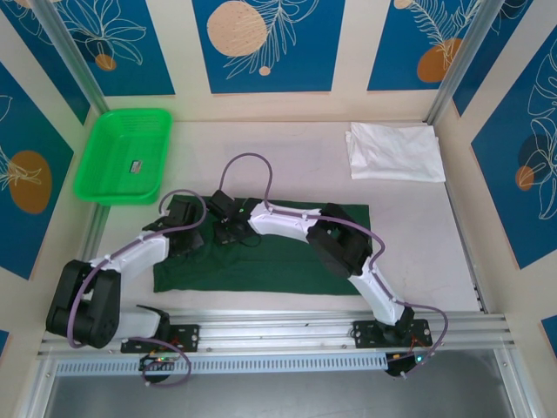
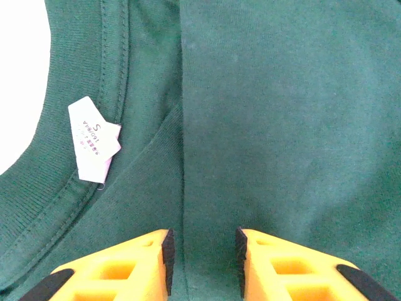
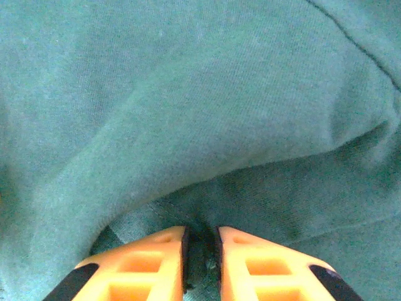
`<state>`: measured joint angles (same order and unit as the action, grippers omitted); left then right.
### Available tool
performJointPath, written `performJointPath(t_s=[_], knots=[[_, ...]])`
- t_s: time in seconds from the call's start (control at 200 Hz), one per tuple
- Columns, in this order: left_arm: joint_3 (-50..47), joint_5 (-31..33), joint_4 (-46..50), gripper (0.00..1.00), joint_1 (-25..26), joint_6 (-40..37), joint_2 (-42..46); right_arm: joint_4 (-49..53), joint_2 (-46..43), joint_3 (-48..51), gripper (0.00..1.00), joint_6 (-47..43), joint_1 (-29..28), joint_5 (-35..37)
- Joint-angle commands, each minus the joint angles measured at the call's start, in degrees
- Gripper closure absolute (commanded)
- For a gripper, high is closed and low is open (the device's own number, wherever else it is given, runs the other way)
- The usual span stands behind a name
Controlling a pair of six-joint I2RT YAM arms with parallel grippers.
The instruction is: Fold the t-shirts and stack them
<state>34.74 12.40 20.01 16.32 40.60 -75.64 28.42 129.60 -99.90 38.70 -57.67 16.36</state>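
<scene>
Seen from above, a green shirt [image 1: 261, 261] lies flat as a long folded band on the pale counter [image 1: 261, 165], running side to side just below the centre. A white shirt [image 1: 396, 150] sits folded at 1 o'clock, well apart from it. A green basket [image 1: 104, 174] rests at 10 o'clock with a small dark item [image 1: 137, 165] inside. The left arm [image 1: 130, 252] reaches in from 7 o'clock and the right arm [image 1: 348, 252] from 5 o'clock; their tips meet side by side over the band's left half, near its far edge. In the left wrist view, the left fingers [image 2: 156, 251] stand a narrow gap apart with flat green cloth between them, a straight fold edge running up through the gap; the collar [image 2: 116, 75] and a white size tag [image 2: 94, 141] lie at 10 o'clock. In the right wrist view, the right fingers [image 3: 175, 251] are almost together, closing on a bunched ridge of the green shirt.
</scene>
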Motion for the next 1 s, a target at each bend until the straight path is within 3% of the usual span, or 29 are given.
performJointPath(t_s=[0.0, 0.34, 0.995], knots=[[-0.8, 1.5, -0.5, 0.67, -0.6, 0.7, -1.2, 2.3, 1.0, -2.4, 0.84, -0.5, -0.3, 0.8], [-0.3, 2.7, 0.2, 0.67, -0.7, 0.7, -2.8, 2.7, -4.2, 0.0, 0.98, -1.6, -0.4, -0.9], [0.6, 4.4, 1.5, 0.67, -2.0, 0.4, -4.2, 7.8, -11.5, 6.4, 1.00, -8.1, -0.1, -5.3]])
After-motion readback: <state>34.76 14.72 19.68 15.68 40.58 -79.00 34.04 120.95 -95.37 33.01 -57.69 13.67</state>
